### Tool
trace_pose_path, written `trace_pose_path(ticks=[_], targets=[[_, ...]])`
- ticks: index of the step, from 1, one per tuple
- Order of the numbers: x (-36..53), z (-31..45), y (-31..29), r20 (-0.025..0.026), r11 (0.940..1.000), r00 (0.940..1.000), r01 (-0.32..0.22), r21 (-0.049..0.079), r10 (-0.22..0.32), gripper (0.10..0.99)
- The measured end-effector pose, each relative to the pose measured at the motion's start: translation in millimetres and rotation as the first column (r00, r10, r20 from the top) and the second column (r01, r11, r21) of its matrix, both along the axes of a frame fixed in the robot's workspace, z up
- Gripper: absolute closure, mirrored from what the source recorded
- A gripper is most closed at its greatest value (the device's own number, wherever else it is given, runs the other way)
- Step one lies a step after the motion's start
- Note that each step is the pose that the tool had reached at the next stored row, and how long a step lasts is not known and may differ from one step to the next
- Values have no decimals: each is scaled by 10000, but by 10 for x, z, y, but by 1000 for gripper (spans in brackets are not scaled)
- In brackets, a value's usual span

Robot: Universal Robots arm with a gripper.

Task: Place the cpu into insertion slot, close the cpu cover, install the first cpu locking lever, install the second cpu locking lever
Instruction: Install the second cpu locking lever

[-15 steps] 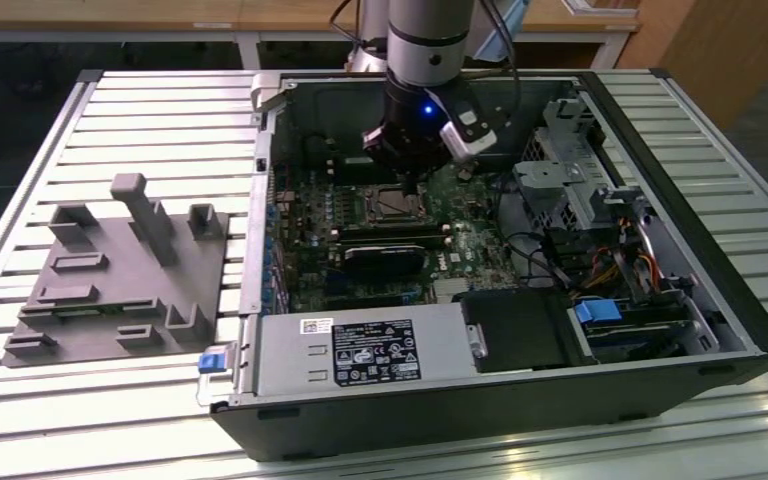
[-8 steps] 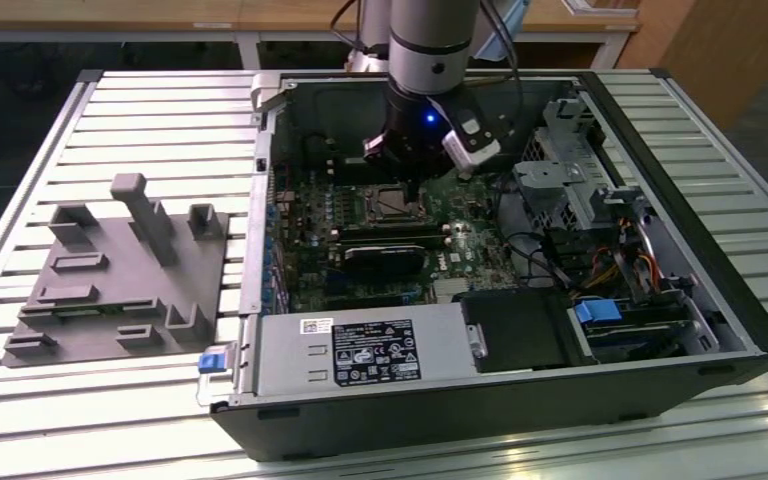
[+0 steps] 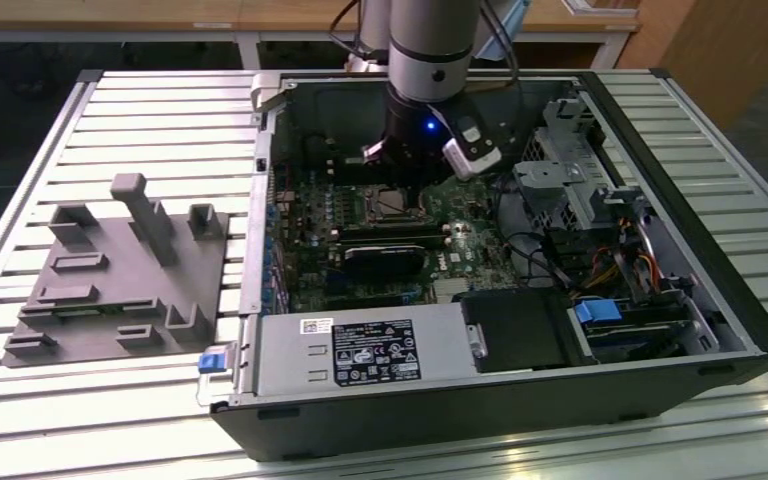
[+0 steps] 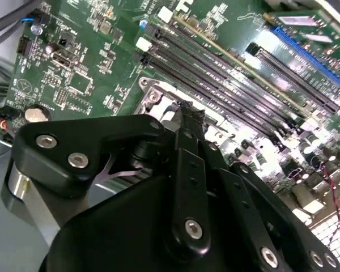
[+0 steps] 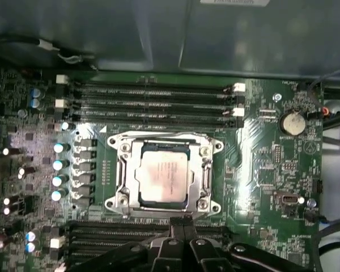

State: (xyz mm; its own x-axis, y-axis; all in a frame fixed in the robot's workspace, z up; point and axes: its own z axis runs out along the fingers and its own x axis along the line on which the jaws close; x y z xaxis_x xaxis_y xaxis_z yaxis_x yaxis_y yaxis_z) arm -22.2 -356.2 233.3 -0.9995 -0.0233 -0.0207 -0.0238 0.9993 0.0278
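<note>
Sits already in the insertion slot (image 5: 164, 178): the cpu (image 5: 163, 180), pale top showing, with the cpu cover (image 5: 201, 170) lying flat around it as a silvery frame. Judged from this, placing and closing look done; whether either locking lever is latched cannot be told. Hangs just above the socket edge in the first wrist view, the tool (image 5: 181, 226), fingers (image 5: 175, 229) pressed together, narrow and carrying nothing. Reaches down into the open computer case (image 3: 744, 330) in the exterior view, tool (image 3: 408, 172) over the green motherboard (image 3: 471, 250). Close by: long black memory slots (image 5: 153, 105) on both sides of the socket, a row of capacitors (image 5: 58, 173), a coin battery (image 5: 293, 122). Well apart on the slatted tabletop (image 3: 157, 100), a grey fixture (image 3: 117, 280).
</note>
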Motion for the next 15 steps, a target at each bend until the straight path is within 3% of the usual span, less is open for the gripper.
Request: trace_pose_path(ticks=[9, 15], targets=[[-143, -2, -105, 1, 10000, 10000, -5, 45, 5, 976], [-240, -50, -112, 1, 10000, 10000, -5, 57, 5, 976]])
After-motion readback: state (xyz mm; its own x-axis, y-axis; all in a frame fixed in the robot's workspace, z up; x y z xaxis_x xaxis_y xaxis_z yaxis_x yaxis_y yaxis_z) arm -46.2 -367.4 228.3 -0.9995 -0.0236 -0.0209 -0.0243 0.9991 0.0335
